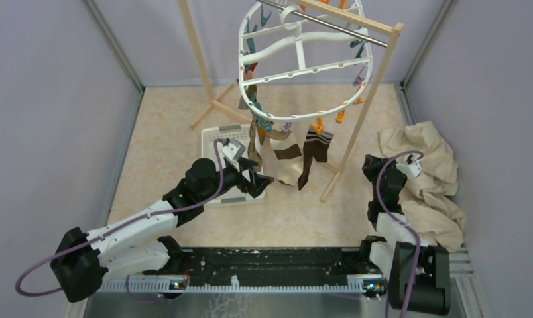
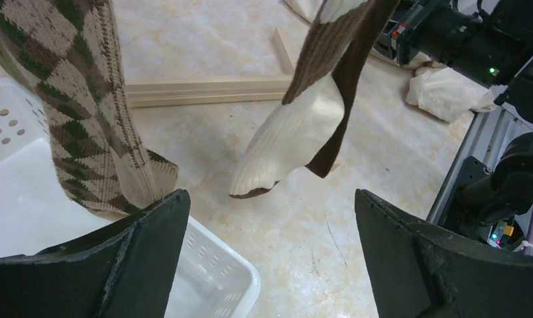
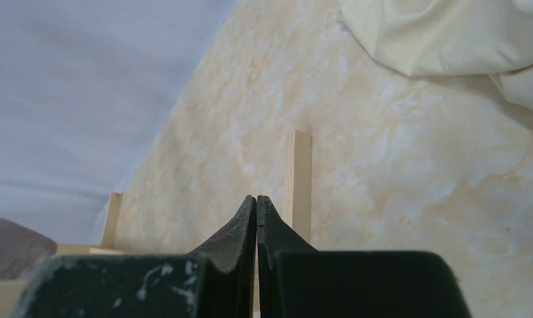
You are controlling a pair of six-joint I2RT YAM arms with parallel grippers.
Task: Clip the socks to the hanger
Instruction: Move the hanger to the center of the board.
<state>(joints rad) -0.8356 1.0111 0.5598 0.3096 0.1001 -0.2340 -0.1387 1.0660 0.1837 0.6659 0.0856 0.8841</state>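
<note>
Left pincer (image 2: 270, 199), jaws wide and empty, sits below the large white plastic oval hanger (image 1: 303, 69). Brown-and-cream fabric socks (image 1: 315, 156) hang clipped beneath it. Right pincer (image 3: 257, 209) is closed on nothing. Manoeuvre without snagging hung socks.

Socks (image 1: 313, 156) on white hanger (image 1: 303, 68)

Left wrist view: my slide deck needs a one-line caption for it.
Open left hand faces a hanging argyle sock by the white basket and a brown-cream sock above the floor.
</note>
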